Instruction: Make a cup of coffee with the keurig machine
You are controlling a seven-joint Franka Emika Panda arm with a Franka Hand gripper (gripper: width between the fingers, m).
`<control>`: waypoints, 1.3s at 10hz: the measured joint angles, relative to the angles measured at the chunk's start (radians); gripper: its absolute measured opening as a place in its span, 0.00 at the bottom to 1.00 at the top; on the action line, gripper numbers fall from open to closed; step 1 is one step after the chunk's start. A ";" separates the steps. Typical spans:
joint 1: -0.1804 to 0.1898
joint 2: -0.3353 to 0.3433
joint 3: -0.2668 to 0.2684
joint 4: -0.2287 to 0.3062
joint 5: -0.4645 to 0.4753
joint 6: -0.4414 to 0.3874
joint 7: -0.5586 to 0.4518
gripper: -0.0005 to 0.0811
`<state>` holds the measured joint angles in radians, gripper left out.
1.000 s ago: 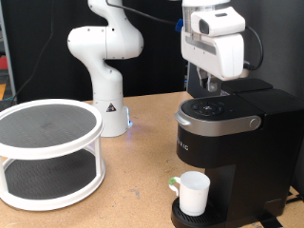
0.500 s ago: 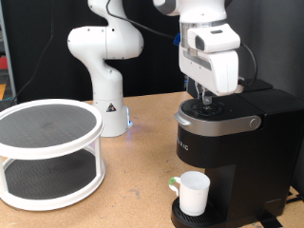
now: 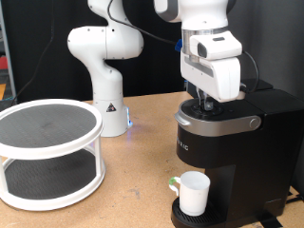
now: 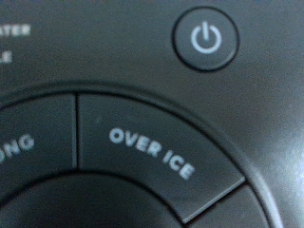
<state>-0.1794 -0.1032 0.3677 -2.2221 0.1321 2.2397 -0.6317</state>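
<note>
The black keurig machine [image 3: 237, 142] stands at the exterior view's right with its lid closed. The white cup [image 3: 194, 193] with a green handle accent sits on its drip tray under the spout. My gripper [image 3: 207, 101] hangs straight down, its fingertips at or just above the machine's round top panel. Its fingers are largely hidden by the white hand. The wrist view shows only the machine's top from very close: an "OVER ICE" button [image 4: 152, 152] and a round power button [image 4: 205, 41]. No fingers show there.
A white two-tier round rack [image 3: 47, 152] stands at the exterior view's left. The robot's white base [image 3: 106, 66] rises behind the table's middle. The wooden tabletop [image 3: 133, 190] lies between rack and machine.
The gripper has moved down and slightly to the exterior view's left, from above the machine to its top panel. The cup has not moved.
</note>
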 joint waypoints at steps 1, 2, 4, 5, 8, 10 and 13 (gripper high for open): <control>0.000 0.000 0.000 0.000 -0.001 -0.001 0.000 0.02; 0.000 0.002 0.000 0.002 -0.002 -0.006 0.000 0.02; 0.000 0.015 0.000 0.024 -0.011 -0.046 0.003 0.02; 0.000 0.031 0.001 0.049 -0.026 -0.086 0.009 0.02; 0.001 0.078 0.002 0.115 -0.054 -0.172 0.036 0.02; 0.001 0.081 0.002 0.119 -0.054 -0.179 0.032 0.02; -0.001 0.051 -0.007 0.077 0.052 -0.120 -0.095 0.02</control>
<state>-0.1803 -0.0520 0.3606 -2.1454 0.1837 2.1202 -0.7266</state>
